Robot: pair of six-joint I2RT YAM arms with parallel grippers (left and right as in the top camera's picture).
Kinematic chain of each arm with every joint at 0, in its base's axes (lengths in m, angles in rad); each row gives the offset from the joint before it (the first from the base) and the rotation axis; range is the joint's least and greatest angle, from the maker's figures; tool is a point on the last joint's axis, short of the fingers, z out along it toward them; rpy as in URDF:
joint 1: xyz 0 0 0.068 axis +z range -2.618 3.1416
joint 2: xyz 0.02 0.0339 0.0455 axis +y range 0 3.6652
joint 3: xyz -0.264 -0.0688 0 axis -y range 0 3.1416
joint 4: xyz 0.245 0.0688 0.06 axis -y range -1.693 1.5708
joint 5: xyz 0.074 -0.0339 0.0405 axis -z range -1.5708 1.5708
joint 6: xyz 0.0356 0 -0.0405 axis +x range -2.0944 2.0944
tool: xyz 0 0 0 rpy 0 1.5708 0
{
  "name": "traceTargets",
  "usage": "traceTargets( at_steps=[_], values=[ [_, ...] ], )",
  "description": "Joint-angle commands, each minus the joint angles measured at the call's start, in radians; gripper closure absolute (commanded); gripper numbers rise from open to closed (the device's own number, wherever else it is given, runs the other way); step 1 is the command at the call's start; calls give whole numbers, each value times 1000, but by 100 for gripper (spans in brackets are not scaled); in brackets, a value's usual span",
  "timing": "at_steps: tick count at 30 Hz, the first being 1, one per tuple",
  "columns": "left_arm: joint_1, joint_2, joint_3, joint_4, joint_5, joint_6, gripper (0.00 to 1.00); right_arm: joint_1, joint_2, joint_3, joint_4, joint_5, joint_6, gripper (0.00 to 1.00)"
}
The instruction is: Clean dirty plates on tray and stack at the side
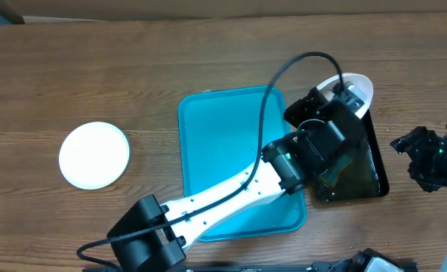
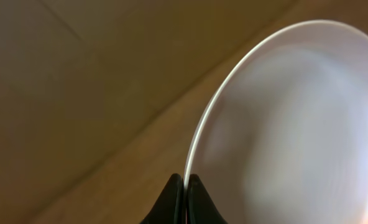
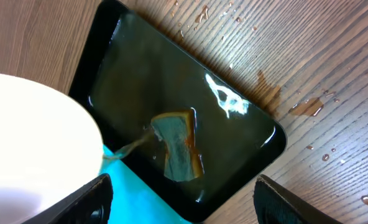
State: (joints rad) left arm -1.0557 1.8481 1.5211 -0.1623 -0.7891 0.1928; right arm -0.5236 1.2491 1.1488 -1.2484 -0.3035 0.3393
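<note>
My left gripper (image 1: 335, 98) is shut on the rim of a white plate (image 1: 357, 87) and holds it tilted over the far end of the black tray (image 1: 371, 177). In the left wrist view the jaws (image 2: 185, 182) pinch the plate's edge (image 2: 296, 124). Another white plate (image 1: 94, 155) lies on the table at the far left. The cyan-blue tray (image 1: 208, 143) sits in the middle, partly under my left arm, with no plate showing on it. My right gripper (image 1: 414, 151) is open and empty, right of the black tray. The right wrist view shows its open jaws (image 3: 181, 208) and the held plate (image 3: 28, 149).
The black tray (image 3: 234, 143) holds dark water and a sponge (image 3: 179, 148), also seen from above (image 1: 337, 170). Water drops lie on the wood (image 3: 308, 106) beside it. The cyan tray's corner (image 3: 140, 196) touches the black tray.
</note>
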Motion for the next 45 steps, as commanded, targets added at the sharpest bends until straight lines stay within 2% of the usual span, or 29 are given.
traceTargets(
  at_steps=[1, 7, 30, 32, 36, 39, 41, 45],
  values=[
    [-44, 4, 21, 74, -159, 223, 96, -3, -7, 16, 5, -5, -4, 26],
    [-87, 4, 21, 151, -217, 332, 96, -3, -7, 16, 6, -5, -4, 26],
    [-104, 4, 21, 167, -254, 359, 96, -3, -7, 16, 5, -5, -4, 26],
    [-104, 4, 21, 167, -254, 337, 96, -3, -7, 16, 5, -5, -4, 26],
    [-103, 4, 21, 102, -251, 214, 96, -3, -7, 16, 5, -5, -4, 26],
    [-95, 4, 21, 61, -245, 181, 96, -3, -7, 16, 4, -5, -4, 26],
    [-92, 3, 21, 56, -235, 78, 96, -3, -7, 16, 4, -5, -4, 26],
    [-95, 1, 21, 27, -224, 39, 96, -3, -7, 16, 1, -5, -4, 26]
  ],
)
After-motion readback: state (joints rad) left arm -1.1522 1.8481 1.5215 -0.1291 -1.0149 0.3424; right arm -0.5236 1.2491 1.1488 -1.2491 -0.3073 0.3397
